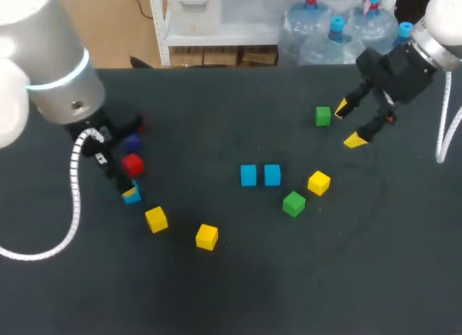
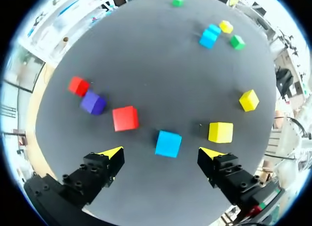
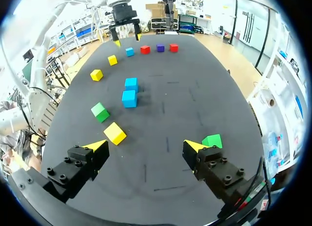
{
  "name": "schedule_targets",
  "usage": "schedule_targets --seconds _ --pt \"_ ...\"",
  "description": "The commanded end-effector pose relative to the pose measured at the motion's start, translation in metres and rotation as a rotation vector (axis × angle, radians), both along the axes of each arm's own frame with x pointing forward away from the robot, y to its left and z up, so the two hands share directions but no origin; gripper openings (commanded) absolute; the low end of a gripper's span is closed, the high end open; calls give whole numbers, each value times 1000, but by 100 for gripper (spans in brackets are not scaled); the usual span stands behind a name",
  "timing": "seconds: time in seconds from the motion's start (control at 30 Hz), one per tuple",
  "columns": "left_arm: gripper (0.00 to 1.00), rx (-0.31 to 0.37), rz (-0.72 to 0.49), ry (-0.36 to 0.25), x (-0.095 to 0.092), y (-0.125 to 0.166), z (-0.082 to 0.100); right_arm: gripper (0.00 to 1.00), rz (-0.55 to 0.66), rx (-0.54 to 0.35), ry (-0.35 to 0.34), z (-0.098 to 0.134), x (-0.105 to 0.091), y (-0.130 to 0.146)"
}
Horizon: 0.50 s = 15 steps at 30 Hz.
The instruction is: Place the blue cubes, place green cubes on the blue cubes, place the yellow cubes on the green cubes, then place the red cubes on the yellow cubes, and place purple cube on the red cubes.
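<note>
Left pincer (image 2: pixel 161 153) is hanging open over the lone blue cube (image 2: pixel 168 143) near the desk's left edge. Right pincer (image 3: pixel 145 146) is standing open beside a green cube (image 3: pixel 212 140). Risk: left pincer, descending off-centre, knocking the neighbouring red cube (image 2: pixel 125 118).

Left arm (image 1: pixel 50 82) comes in from the left, left gripper (image 2: pixel 161 154) pointing down, jaws spread wide. Right arm (image 1: pixel 442 24) comes in opposite, right gripper (image 3: pixel 145 147) tilted down, jaws equally wide.
</note>
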<state>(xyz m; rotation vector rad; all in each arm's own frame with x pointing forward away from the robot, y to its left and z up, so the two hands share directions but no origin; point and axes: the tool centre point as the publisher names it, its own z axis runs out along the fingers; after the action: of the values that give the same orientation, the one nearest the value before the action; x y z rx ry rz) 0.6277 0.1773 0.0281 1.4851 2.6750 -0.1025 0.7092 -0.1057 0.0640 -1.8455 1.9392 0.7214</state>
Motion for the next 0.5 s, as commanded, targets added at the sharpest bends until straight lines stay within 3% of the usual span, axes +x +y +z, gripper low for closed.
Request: schedule_targets --seconds 0.03,0.3,0.5 --pt "100 10 -16 51 15 -5 -16 100 1 1 0 0 0 0" --pt "100 -42 -52 58 15 1 -29 100 1 1 0 0 0 0" --pt "100 -60 -115 49 14 7 -26 100 1 1 0 0 0 0"
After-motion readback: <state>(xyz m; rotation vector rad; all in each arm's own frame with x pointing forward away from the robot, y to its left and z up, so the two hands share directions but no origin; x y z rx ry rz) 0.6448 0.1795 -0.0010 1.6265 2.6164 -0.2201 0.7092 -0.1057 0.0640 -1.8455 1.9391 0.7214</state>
